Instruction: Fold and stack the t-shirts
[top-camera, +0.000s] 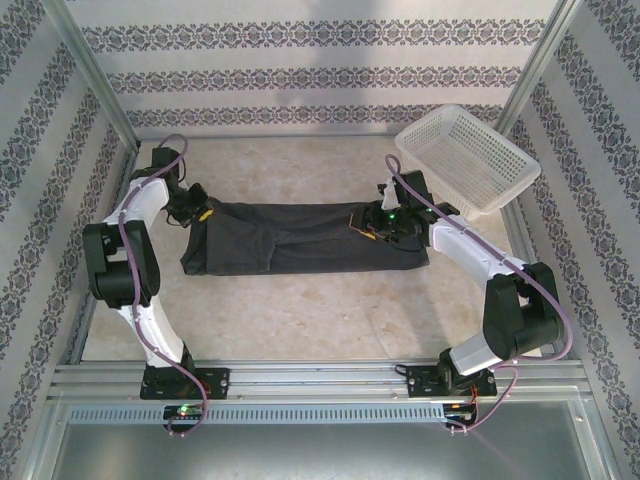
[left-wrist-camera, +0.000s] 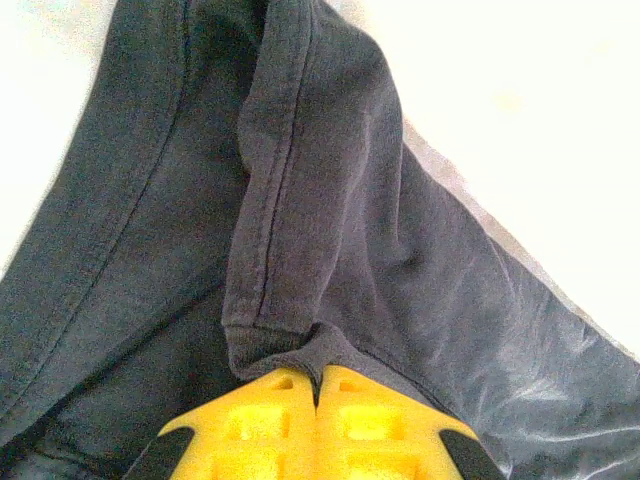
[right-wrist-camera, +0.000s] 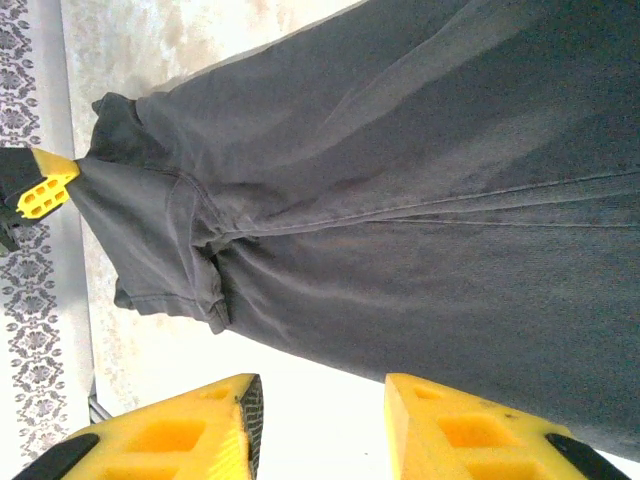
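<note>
You are working in the folding step, by my reading. The table (top-camera: 300, 330) is carrying one t-shirt (top-camera: 300, 240), which is lying as a long dark band across the middle of the top view and looking already doubled over lengthwise. The white mesh basket (top-camera: 470, 165) is sitting at the upper right, apart from the cloth.

Your left gripper (left-wrist-camera: 318, 378) is clenching a gathered hem of the shirt between its yellow fingers, at the bottom centre of the left wrist view; in the top view it is sitting at the band's left end. Your right gripper (right-wrist-camera: 322, 395) is hanging with its jaws spread and only bare table between them. The cloth is lying just beyond the fingertips, across the upper part of the right wrist view; in the top view this gripper is hovering over the band's right end.

The next move, I judge, is calling for the right gripper to come down on the right-end edge and pinch it, so both ends are lifting together for the cross fold; be watching that the pinch is taking every layer.
</note>
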